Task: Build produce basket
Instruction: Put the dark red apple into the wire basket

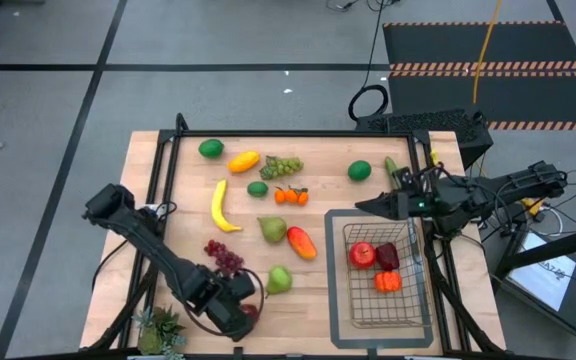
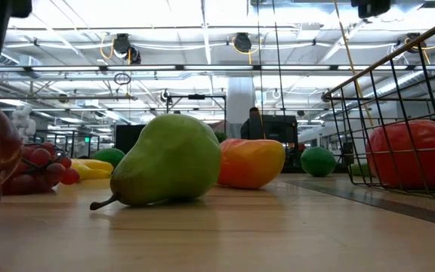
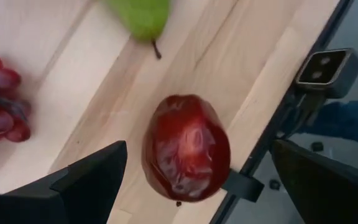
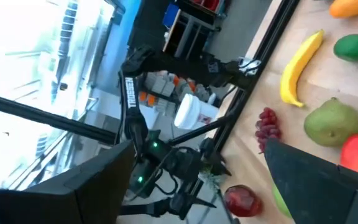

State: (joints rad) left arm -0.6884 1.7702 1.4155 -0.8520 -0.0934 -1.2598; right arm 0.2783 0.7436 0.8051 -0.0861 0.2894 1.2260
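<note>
Grey workshop floor surrounds the pale wooden bench (image 1: 178, 215), where a rectangular dark wire-mesh basket (image 1: 410, 297) sits near the front right corner, already holding a red apple (image 1: 362, 254), a dark red fruit (image 1: 387, 256) and a small orange one (image 1: 387, 282). The step in hand looks like another pick: the left gripper (image 3: 197, 177) hangs over a glossy dark red roundish toy fruit (image 3: 187, 146) at the bench's front edge, near the left corner, jaws spread wide on either side of it and grasping nothing. Next it probably needs to drop, close on the fruit and carry it across to the basket. The right gripper (image 1: 360, 207) waits just behind the basket, fingers released and empty. Most produce remains loose mid-bench: yellow banana (image 1: 221, 206), green pear (image 1: 280, 279), red grapes (image 1: 224, 256), limes.
</note>
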